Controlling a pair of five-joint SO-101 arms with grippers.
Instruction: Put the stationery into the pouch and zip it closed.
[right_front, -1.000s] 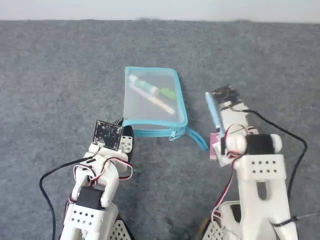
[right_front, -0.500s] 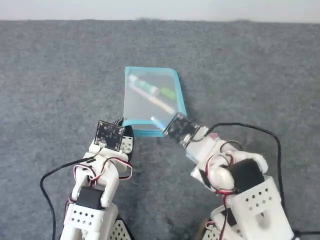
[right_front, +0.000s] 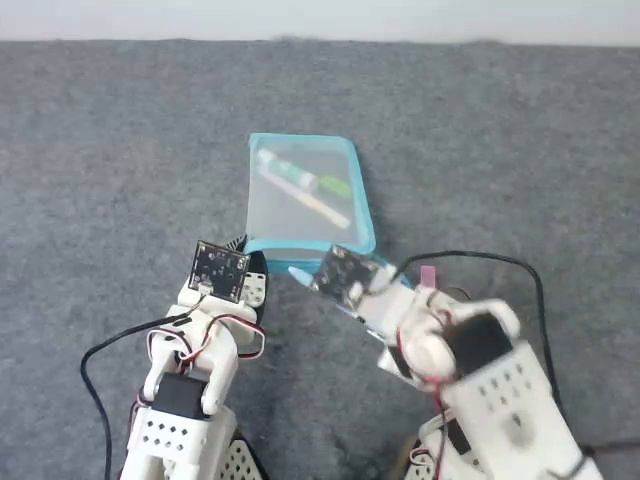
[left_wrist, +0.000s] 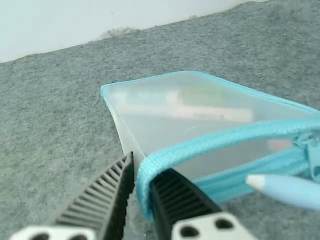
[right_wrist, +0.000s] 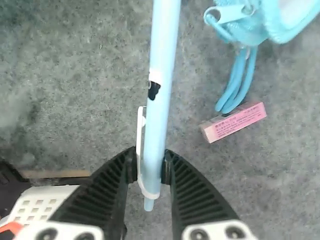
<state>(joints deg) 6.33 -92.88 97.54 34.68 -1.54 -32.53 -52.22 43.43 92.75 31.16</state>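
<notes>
While my left gripper (left_wrist: 142, 185) pinches the pouch (right_front: 300, 200) at 7 o'clock, my right gripper (right_wrist: 148, 165) clamps the pen (right_wrist: 162, 60), tip at 6 o'clock. The eraser (right_wrist: 233, 121) lies at 4 o'clock.

The white left arm (right_front: 190, 370) extends straight forward, wrist pitched down. Its black ribbed left pincer (left_wrist: 137, 172) is clamped on the zip edge of the turquoise-trimmed translucent pouch (left_wrist: 190, 115). The white right arm (right_front: 470, 370) angles inward toward the left arm. Its right pincer (right_wrist: 150, 157) is closed around the light-blue plastic pen (right_wrist: 162, 75), gripping near the clip end.
</notes>
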